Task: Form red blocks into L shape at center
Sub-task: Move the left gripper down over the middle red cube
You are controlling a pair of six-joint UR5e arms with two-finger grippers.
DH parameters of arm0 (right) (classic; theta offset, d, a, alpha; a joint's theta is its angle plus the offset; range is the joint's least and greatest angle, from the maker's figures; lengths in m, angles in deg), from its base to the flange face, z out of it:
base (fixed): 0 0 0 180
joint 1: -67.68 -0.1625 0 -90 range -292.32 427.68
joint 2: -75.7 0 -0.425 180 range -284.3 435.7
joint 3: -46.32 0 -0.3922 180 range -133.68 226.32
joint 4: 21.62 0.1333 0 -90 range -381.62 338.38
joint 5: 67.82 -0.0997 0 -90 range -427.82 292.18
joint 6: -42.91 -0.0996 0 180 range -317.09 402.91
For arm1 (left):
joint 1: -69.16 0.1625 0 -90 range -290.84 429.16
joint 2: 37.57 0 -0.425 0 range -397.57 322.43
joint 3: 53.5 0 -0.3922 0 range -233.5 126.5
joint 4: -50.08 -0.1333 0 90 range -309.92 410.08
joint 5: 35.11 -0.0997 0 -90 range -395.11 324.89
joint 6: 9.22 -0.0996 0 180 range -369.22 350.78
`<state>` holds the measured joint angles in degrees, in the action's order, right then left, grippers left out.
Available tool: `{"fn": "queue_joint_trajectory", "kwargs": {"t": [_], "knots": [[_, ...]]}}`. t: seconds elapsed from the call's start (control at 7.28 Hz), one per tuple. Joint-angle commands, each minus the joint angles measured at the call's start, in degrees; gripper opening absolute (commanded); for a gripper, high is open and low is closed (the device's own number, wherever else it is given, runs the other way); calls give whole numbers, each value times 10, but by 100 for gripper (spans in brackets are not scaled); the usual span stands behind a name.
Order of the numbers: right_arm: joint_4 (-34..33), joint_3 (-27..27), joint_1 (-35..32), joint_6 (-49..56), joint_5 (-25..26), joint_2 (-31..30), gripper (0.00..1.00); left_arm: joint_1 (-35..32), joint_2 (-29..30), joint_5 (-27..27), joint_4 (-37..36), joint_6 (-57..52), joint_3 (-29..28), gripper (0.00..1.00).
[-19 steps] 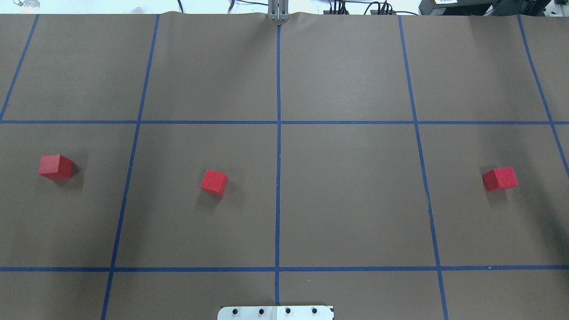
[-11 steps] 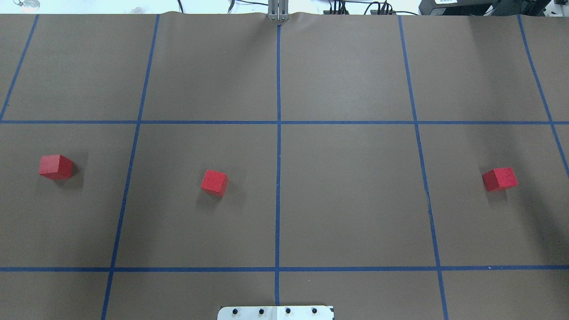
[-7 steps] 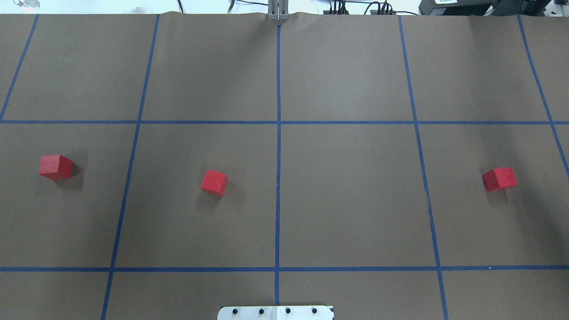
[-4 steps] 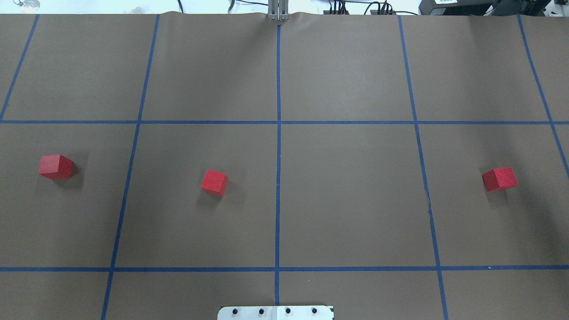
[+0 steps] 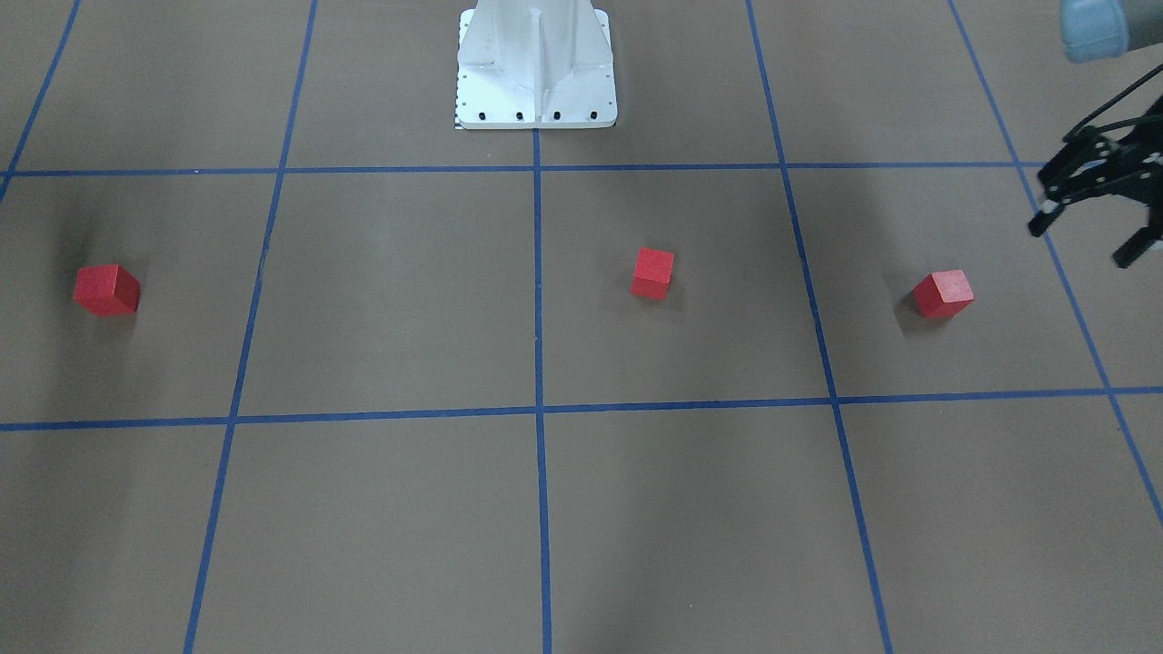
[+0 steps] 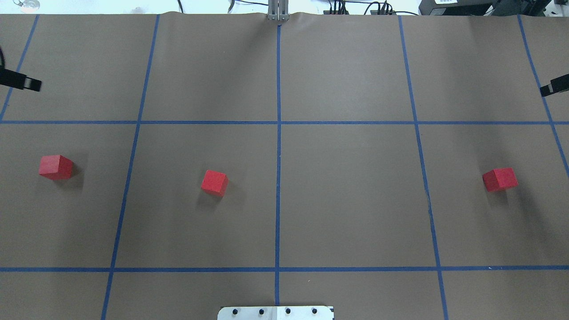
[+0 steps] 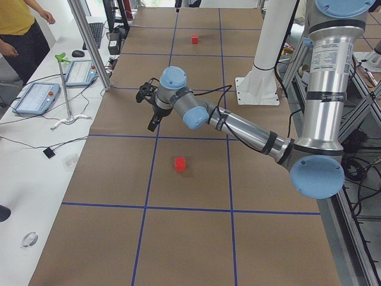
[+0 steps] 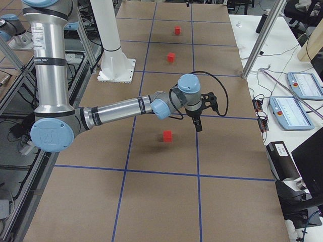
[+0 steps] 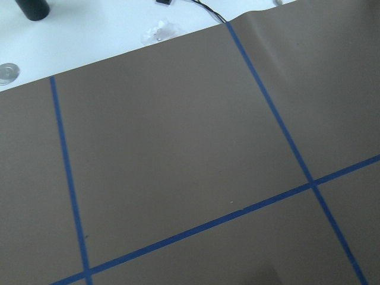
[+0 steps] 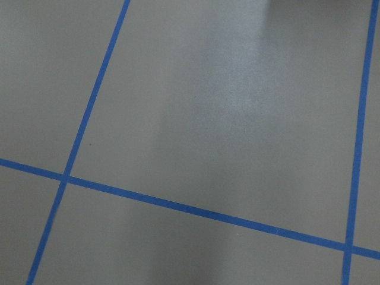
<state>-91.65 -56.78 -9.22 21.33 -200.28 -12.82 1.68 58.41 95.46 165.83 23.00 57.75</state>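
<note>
Three red blocks lie apart on the brown paper: one far left (image 6: 56,167), one left of the middle line (image 6: 214,182), one far right (image 6: 500,179). The front view shows them mirrored (image 5: 943,294), (image 5: 652,272), (image 5: 107,289). The center (image 6: 278,195) holds no block. My left gripper (image 5: 1083,242) hangs open and empty above and beyond the left block. One of its fingers (image 6: 26,83) pokes in at the overhead view's left edge. One finger (image 6: 551,88) of my right gripper (image 8: 204,115) shows at the right edge; I cannot tell whether it is open.
The white metal base (image 6: 275,312) sits at the near edge on the middle line. Blue tape lines grid the paper. Metal posts, tablets and cables stand off the far table edge (image 7: 83,71). A person stands at the far corner (image 7: 18,36).
A fingertip of each gripper has come into the overhead view, at its left and right edges. The three blocks have not moved.
</note>
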Motion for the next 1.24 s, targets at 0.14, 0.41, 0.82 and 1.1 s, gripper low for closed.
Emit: {"fn": "queue_joint_trajectory", "kwargs": {"t": [0.14,0.41,0.82,1.1], "knots": [[7,0,4,-9,0,-5,100,176,97,-70,1,153,-8,100],[7,2,4,-9,1,-7,100,264,131,-153,-21,161,-39,100],[7,3,6,-8,1,-12,100,313,175,-160,-105,205,-58,100],[7,3,7,-8,1,-17,100,353,176,-203,-106,220,-67,100]]}}
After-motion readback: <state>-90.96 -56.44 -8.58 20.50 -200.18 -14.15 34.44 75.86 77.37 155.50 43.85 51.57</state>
